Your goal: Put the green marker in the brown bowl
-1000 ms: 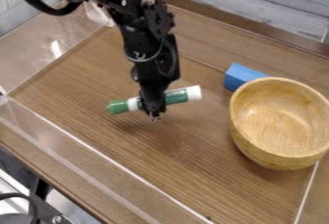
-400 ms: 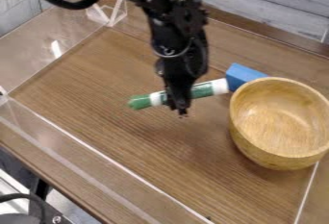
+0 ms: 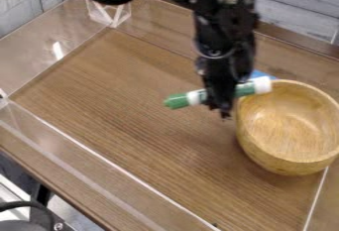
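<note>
The green marker (image 3: pixel 185 99) hangs level above the table, held across its middle. My gripper (image 3: pixel 223 104) is shut on it, pointing steeply down. The marker's green end sticks out to the left and its other end (image 3: pixel 260 83) reaches to the back left rim of the brown bowl (image 3: pixel 287 126). That wooden bowl sits at the right of the table, with nothing showing inside it. My gripper is just left of the bowl's rim.
The wooden table top (image 3: pixel 106 96) is ringed by low clear walls (image 3: pixel 54 146). A clear stand (image 3: pixel 110 14) sits at the back left. My black arm (image 3: pixel 219 17) reaches in from the top. The blue block is partly hidden behind the arm.
My gripper has carried the marker to the right and slightly up, from the table's middle to the bowl's left rim. The arm now covers part of the blue block.
</note>
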Robot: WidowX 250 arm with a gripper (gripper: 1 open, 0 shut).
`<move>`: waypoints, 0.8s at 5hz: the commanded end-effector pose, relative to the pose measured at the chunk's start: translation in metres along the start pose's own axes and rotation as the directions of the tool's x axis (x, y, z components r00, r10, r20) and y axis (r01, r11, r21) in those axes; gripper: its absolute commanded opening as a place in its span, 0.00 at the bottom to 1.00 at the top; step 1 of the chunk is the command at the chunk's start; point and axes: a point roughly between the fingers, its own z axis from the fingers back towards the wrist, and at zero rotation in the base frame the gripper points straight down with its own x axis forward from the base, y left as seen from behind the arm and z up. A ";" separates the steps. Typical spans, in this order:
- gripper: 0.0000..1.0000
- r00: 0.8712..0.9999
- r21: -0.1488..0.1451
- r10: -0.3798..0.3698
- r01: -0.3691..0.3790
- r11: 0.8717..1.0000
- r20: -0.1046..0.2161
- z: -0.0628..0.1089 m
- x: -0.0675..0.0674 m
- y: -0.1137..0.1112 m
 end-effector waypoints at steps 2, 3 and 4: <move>0.00 0.996 0.061 -0.025 0.020 0.998 0.085 0.005 0.047 0.001; 0.00 0.995 0.070 -0.024 0.018 0.997 0.097 0.006 0.050 0.000; 0.00 0.994 0.076 -0.023 0.015 0.997 0.106 0.008 0.051 -0.002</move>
